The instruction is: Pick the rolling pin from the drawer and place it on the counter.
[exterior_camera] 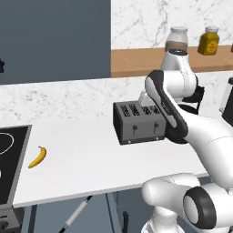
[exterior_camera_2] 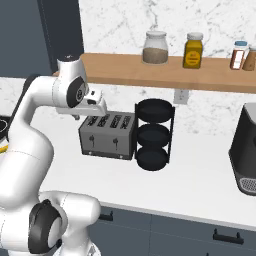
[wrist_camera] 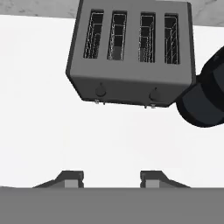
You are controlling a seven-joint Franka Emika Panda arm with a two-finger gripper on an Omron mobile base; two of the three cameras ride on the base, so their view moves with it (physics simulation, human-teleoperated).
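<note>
The gripper point(wrist_camera: 112, 178) hangs over the white counter point(exterior_camera: 91, 159), just in front of the grey toaster point(wrist_camera: 131, 52) that sits at the top of the hand view. Its two dark fingertips point(wrist_camera: 70, 178) stand wide apart with nothing between them. In the left base view, the rolling pin point(exterior_camera: 76, 214) shows at the bottom, below the counter's front edge, lying at a slant. The yellow banana point(exterior_camera: 37, 157) lies on the counter at the left of that view, near the black stovetop point(exterior_camera: 11, 159). In the right base view, a black round rack point(exterior_camera_2: 154, 135) stands just right of the toaster.
</note>
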